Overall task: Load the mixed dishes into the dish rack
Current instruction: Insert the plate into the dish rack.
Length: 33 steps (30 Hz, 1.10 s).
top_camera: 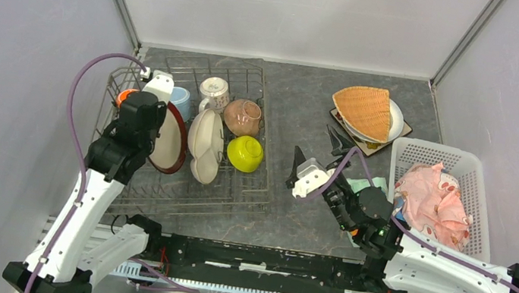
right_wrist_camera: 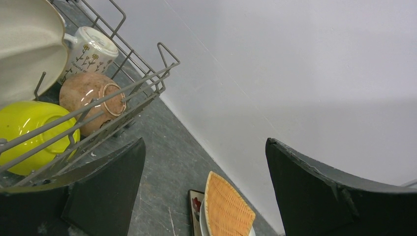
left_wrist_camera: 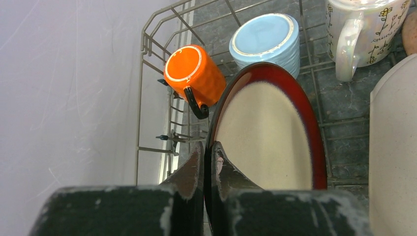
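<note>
Left gripper (left_wrist_camera: 209,151) clamped on the red-rimmed plate (left_wrist_camera: 268,132), standing upright in the rack (top_camera: 159,186); seating step, release looks due. Right gripper (top_camera: 314,143) wide apart, empty, between rack and woven plate (top_camera: 363,109); probably reaches there next.

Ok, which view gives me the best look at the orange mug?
The left wrist view: the orange mug fills the dish rack corner, its base and black handle plain. In the top external view only a sliver of it shows beside the left arm. The right wrist view misses it.

High overview, close wrists (all share rack (top_camera: 180,195)).
</note>
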### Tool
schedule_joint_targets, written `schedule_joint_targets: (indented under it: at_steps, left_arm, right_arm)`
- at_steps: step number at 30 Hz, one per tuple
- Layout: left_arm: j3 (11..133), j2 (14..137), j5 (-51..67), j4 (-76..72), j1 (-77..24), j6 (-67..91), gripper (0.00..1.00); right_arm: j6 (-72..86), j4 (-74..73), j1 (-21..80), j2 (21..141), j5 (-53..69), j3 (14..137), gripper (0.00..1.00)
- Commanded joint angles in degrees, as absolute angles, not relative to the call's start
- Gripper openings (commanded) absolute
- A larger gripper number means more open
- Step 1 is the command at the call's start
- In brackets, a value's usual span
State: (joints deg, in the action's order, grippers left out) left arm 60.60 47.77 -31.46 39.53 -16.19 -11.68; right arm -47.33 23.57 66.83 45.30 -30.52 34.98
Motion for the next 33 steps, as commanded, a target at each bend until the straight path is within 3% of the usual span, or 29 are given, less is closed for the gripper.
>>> schedule_joint_targets:
  at_steps: [1,4,11,22,33]
  left_arm:
    - [60.85,47.5,-32.76,31.59,-16.93,-13.63,0.02]
    - [61.25,48.01,-31.3,31.78,-17.22,-11.35,0.04]
    - [61.46,48.49,-23.78,32.87,-17.31,-4.42,0.2]
    - [60.76,48.62,-20.87,34.01,-17.31,2.21,0.28]
    - [69.17,54.35,-25.77,38.9,-17.06,10.79,0.55]
  right_arm:
    - [-46.55,26.63,65.9,43.93,-31.17,34.24,0.98]
    - [-46.08,26.81,65.42,43.58,-30.93,33.86,0.98]
    - [-45.89,26.54,64.27,43.68,-30.55,33.71,0.98]
    - [-44.52,26.63,63.38,43.87,-29.82,33.09,0.98]
    - [-37.47,25.88,63.26,45.26,-28.91,34.07,0.98]
